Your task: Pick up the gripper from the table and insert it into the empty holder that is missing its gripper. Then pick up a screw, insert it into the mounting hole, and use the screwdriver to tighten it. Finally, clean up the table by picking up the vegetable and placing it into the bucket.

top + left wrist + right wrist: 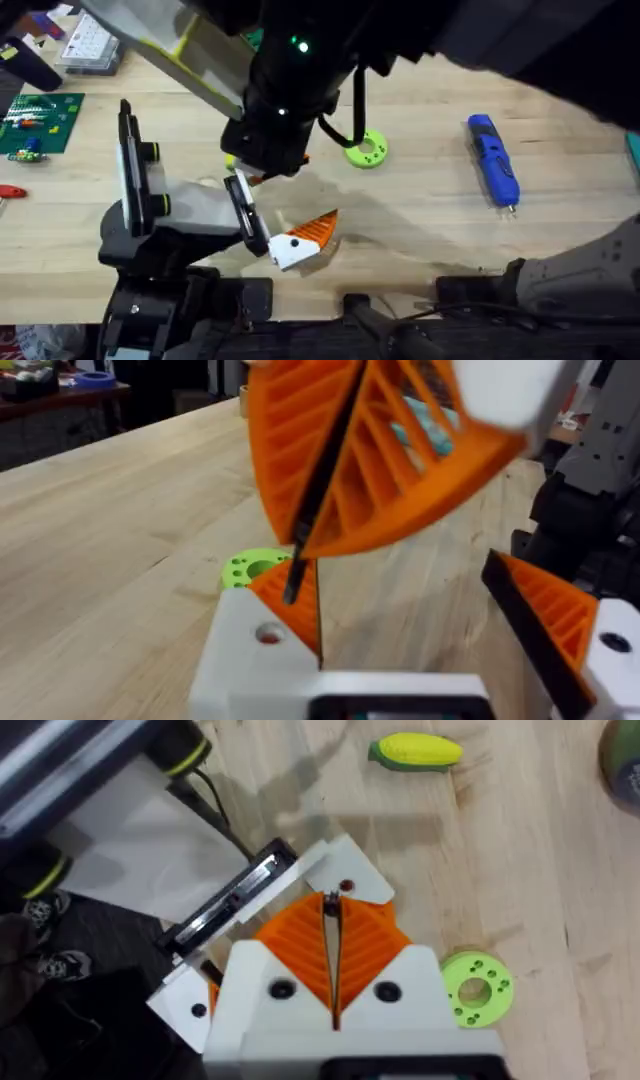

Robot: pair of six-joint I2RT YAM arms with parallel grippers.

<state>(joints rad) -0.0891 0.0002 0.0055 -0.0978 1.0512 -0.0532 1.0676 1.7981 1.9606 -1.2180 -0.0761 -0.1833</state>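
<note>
Your right hand [330, 910] is pinched shut on a thin dark shaft, a screw [300, 560] by my read, held tip-down just beside the mounting hole [345, 886]. The gripper [305, 238] sits seated in the holder [245, 215], lower middle of the overhead frame, so the hole faces up for you. Your left hand [400, 590] is spread wide and holds nothing. The screwdriver [493, 160] lies on the surface [420, 220] at right, free for tightening. The vegetable [415, 750] waits for cleanup.

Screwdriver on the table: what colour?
Blue body, dark tip; screwdriver shows best in the overhead view.
</note>
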